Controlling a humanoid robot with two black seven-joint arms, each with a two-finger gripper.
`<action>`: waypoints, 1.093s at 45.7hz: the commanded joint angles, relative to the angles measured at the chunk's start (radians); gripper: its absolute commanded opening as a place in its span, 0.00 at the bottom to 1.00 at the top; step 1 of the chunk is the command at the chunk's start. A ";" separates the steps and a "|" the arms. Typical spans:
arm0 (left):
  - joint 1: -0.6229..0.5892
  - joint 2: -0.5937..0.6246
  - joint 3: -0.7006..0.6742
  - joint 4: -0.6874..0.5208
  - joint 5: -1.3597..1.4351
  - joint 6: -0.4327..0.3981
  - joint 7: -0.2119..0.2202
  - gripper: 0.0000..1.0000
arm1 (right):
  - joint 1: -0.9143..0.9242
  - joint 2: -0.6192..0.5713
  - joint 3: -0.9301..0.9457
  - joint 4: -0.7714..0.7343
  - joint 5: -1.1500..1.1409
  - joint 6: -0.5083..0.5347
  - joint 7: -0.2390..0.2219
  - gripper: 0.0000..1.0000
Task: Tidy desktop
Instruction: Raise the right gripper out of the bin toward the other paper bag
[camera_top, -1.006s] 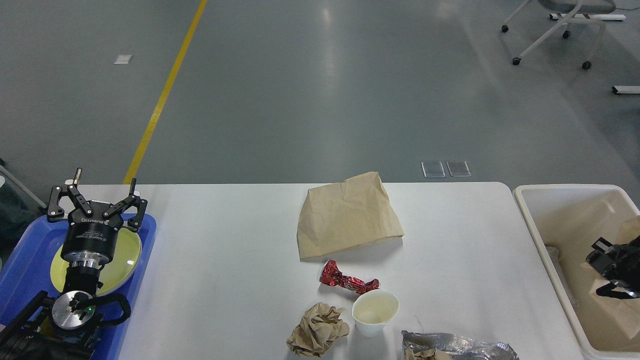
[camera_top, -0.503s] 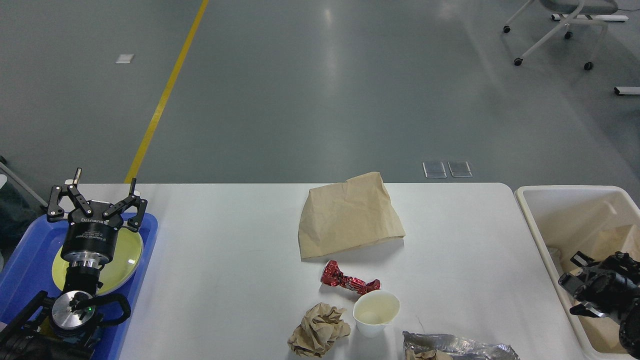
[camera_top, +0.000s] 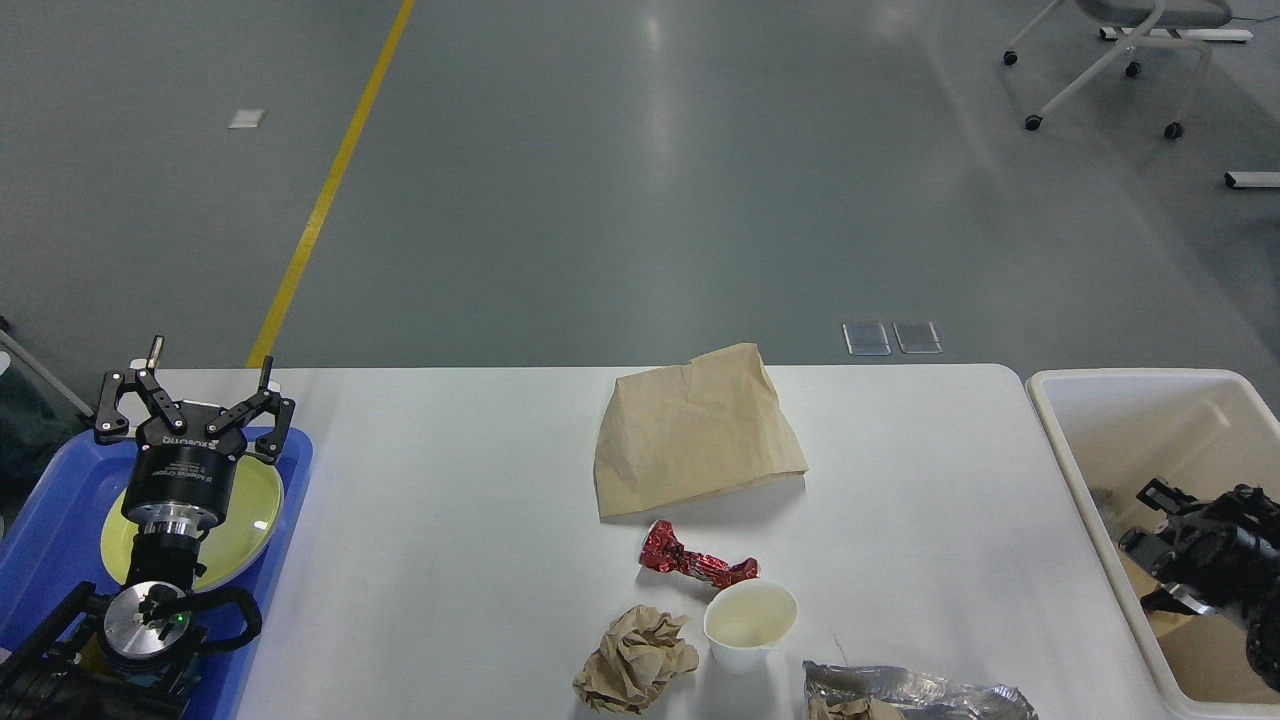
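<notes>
The white desktop (camera_top: 450, 520) carries a flat brown paper bag (camera_top: 700, 430), a crumpled red foil wrapper (camera_top: 695, 565), an upright white paper cup (camera_top: 750, 625), a crumpled brown paper ball (camera_top: 635, 660) and a silver foil bag (camera_top: 915, 692) at the front edge. My left gripper (camera_top: 205, 372) stands open and empty above the blue tray at the far left. My right gripper (camera_top: 1150, 545) is dark and small, inside the cream bin at the far right. Its fingers are spread open.
A blue tray (camera_top: 50, 500) holds a yellow-green plate (camera_top: 255, 500) under my left arm. The cream-white bin (camera_top: 1120, 400) stands past the desktop's right edge with brown paper at its bottom. Office chair legs (camera_top: 1100, 70) stand on the floor far behind.
My right gripper has shifted left inside the bin, toward its left wall. The left arm and the items on the desktop have stayed in place.
</notes>
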 joint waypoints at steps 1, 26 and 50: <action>0.000 0.000 0.000 0.000 0.001 0.000 0.000 0.96 | 0.117 -0.062 -0.018 0.101 -0.030 0.083 -0.001 1.00; 0.000 0.000 0.000 0.000 -0.001 0.000 0.000 0.96 | 1.048 -0.101 -0.200 0.794 -0.415 0.729 -0.012 1.00; 0.000 0.000 0.001 0.000 0.001 0.000 0.000 0.96 | 1.746 0.183 -0.226 1.251 -0.035 1.002 -0.009 1.00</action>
